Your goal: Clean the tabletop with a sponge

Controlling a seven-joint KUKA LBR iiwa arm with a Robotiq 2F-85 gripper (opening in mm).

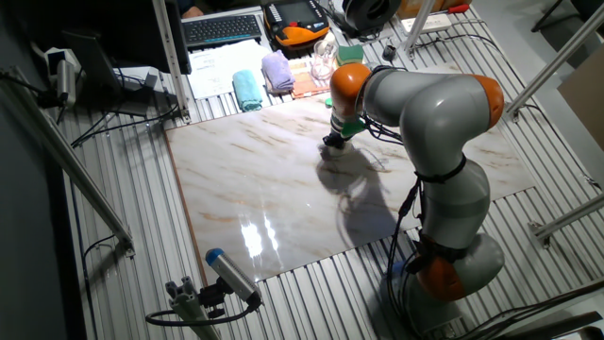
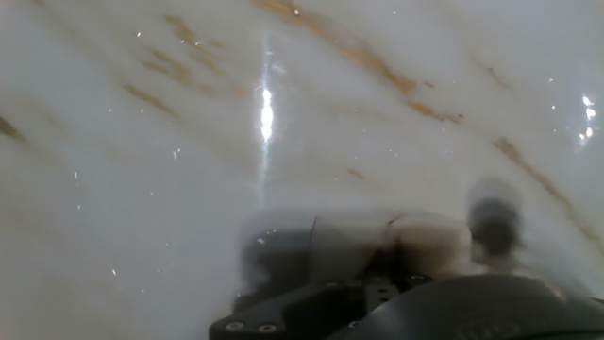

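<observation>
The tabletop (image 1: 245, 179) is a glossy white marble-look slab with tan veins, and it fills the hand view (image 2: 189, 142). My gripper (image 1: 334, 144) points down at the slab's far middle, pressed close to the surface. In the blurred hand view the gripper (image 2: 377, 247) sits at the bottom edge, its dark fingers (image 2: 283, 253) around a cream block, the sponge (image 2: 429, 241), which lies against the marble. In the fixed view the sponge shows below the dark fingers.
Behind the slab lie a folded teal cloth (image 1: 247, 90), a lilac cloth (image 1: 276, 69), a green-and-yellow sponge (image 1: 349, 54) and a clear glass (image 1: 324, 61). A keyboard (image 1: 222, 28) stands further back. A blue-tipped device with a cable is mounted on a metal post at the front left.
</observation>
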